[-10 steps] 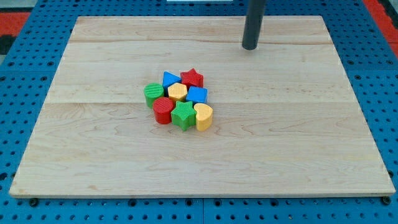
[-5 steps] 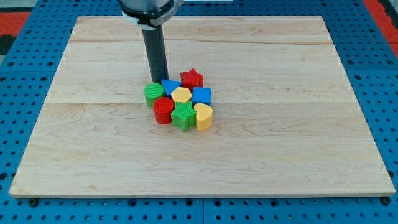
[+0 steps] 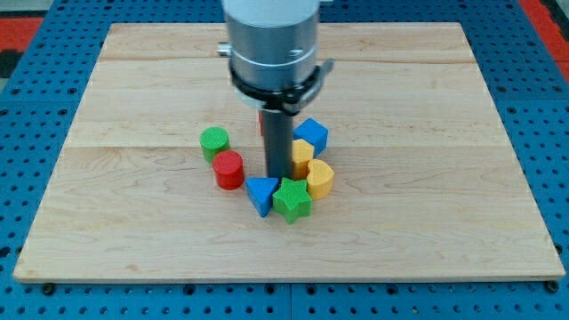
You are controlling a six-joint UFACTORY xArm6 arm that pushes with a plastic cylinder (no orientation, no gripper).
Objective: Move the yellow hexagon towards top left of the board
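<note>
The yellow hexagon [image 3: 303, 152] lies near the board's middle, partly hidden by my dark rod. My tip [image 3: 279, 175] is down in the middle of the scattered blocks, touching the hexagon's left side. A blue block [image 3: 312, 135] sits just above the hexagon and a yellow heart [image 3: 319, 178] just below it. A blue triangle [image 3: 261, 194] and a green star [image 3: 292, 199] lie right below my tip. A red cylinder [image 3: 228, 170] and a green cylinder [image 3: 214, 142] lie to its left. A red star [image 3: 263, 122] is almost fully hidden behind the rod.
The wooden board [image 3: 133, 71] lies on a blue pegboard surface [image 3: 36, 133]. The arm's grey body [image 3: 272, 44] covers part of the board's top middle.
My tip came from the top right to the cluster's top left, then pushed down through it. The blocks spread apart; the blue triangle and green star slid toward the view's bottom.
</note>
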